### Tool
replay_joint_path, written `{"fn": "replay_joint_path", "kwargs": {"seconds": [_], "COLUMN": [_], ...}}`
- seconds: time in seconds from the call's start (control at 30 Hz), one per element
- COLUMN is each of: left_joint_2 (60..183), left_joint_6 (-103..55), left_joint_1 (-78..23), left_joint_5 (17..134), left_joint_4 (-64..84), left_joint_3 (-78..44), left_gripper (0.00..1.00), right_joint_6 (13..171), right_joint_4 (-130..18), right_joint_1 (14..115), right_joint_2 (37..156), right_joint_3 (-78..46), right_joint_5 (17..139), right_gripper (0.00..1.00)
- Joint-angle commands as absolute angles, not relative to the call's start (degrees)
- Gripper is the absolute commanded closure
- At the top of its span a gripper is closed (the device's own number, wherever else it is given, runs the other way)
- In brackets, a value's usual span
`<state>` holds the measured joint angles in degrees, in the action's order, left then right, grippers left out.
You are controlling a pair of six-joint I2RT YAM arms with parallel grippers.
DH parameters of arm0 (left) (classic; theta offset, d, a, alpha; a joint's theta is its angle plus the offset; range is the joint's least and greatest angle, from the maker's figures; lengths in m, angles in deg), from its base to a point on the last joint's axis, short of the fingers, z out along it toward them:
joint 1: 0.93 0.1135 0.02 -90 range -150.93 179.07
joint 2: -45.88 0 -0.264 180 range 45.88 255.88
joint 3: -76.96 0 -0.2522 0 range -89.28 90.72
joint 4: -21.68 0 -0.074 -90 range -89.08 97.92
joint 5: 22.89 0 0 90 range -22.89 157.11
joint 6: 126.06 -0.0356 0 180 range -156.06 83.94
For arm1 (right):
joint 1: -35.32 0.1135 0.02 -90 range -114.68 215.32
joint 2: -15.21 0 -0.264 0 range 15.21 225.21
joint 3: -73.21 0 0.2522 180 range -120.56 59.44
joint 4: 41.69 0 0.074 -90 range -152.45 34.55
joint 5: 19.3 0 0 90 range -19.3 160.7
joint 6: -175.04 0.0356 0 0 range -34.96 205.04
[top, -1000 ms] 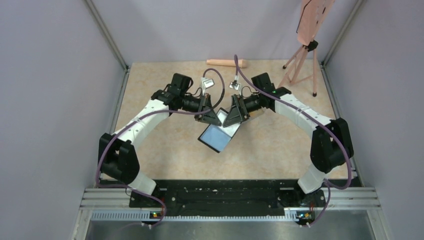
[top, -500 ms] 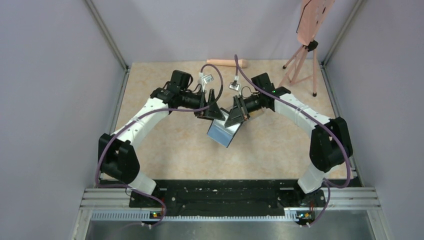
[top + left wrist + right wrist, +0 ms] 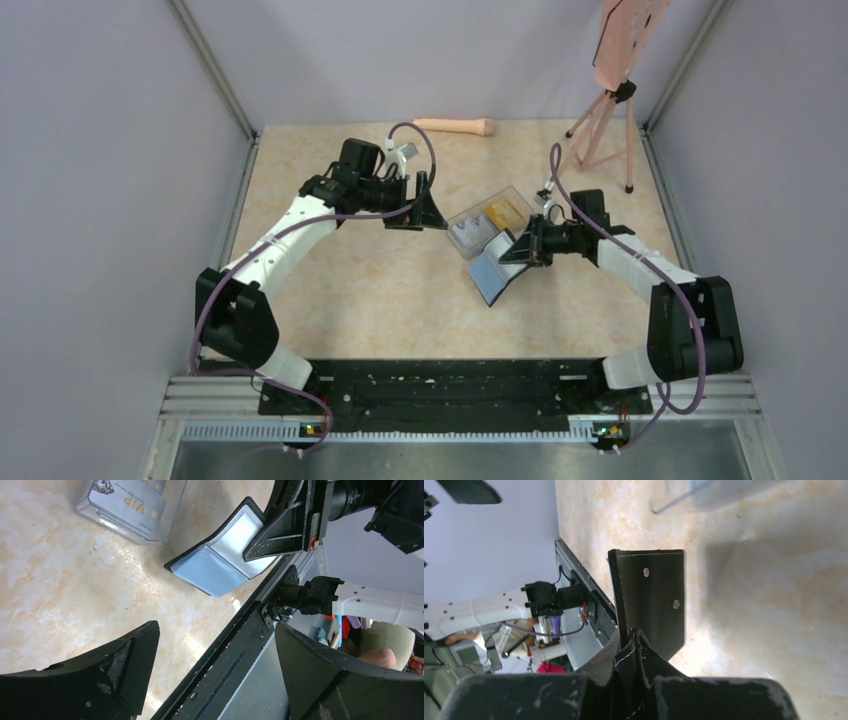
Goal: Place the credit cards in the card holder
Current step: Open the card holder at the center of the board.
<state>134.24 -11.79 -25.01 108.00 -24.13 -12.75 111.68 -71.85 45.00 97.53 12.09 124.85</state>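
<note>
The card holder (image 3: 489, 272) hangs open, black outside and blue-grey inside, with my right gripper (image 3: 518, 251) shut on its upper edge. In the right wrist view its black cover (image 3: 655, 595) runs out from between the closed fingers of the right gripper (image 3: 637, 639). The credit cards lie in a clear plastic box (image 3: 490, 222): a yellow-orange one (image 3: 507, 210) and a grey-white one (image 3: 466, 236). My left gripper (image 3: 428, 213) stands open and empty, left of the box. The left wrist view shows the card holder (image 3: 220, 557) and a grey card printed VIP (image 3: 127, 502).
A pink cylinder (image 3: 455, 126) lies by the back wall. A tripod (image 3: 600, 130) carrying a pink board stands at the back right. The black base rail (image 3: 450, 385) runs along the near edge. Grey walls close in both sides.
My left gripper opened, let go of the card holder and moved slightly toward the back wall. My right gripper shut on it and carried it right and nearer, uncovering the clear box.
</note>
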Motion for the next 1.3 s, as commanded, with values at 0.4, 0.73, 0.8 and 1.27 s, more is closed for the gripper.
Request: {"fn": "replay_joint_path", "kwargs": {"seconds": [0.4,0.73,0.8,1.27], "left_joint_2": [138.11,139.99,140.27,147.55], "left_joint_6": [-10.64,-7.32,-7.17,-2.37], "left_joint_1": [-25.02,-25.02,-25.01,-25.09], "left_joint_5": [108.77,108.00,106.40,100.41], "left_joint_4": [-23.54,-20.26,-21.07,-25.06], "left_joint_3": [-7.23,-7.64,-7.56,-6.18], "left_gripper": [0.10,0.10,0.10,0.09], "right_joint_6": [120.00,118.67,118.09,110.90], "right_joint_4": [-62.34,-70.67,-73.68,-90.10], "right_joint_1": [35.70,33.56,33.53,33.52], "right_joint_2": [90.59,88.38,87.34,80.59], "right_joint_3": [29.80,30.95,30.22,17.39], "right_joint_5": [105.51,97.20,94.42,82.81], "right_gripper": [1.00,0.41,0.31,0.22]}}
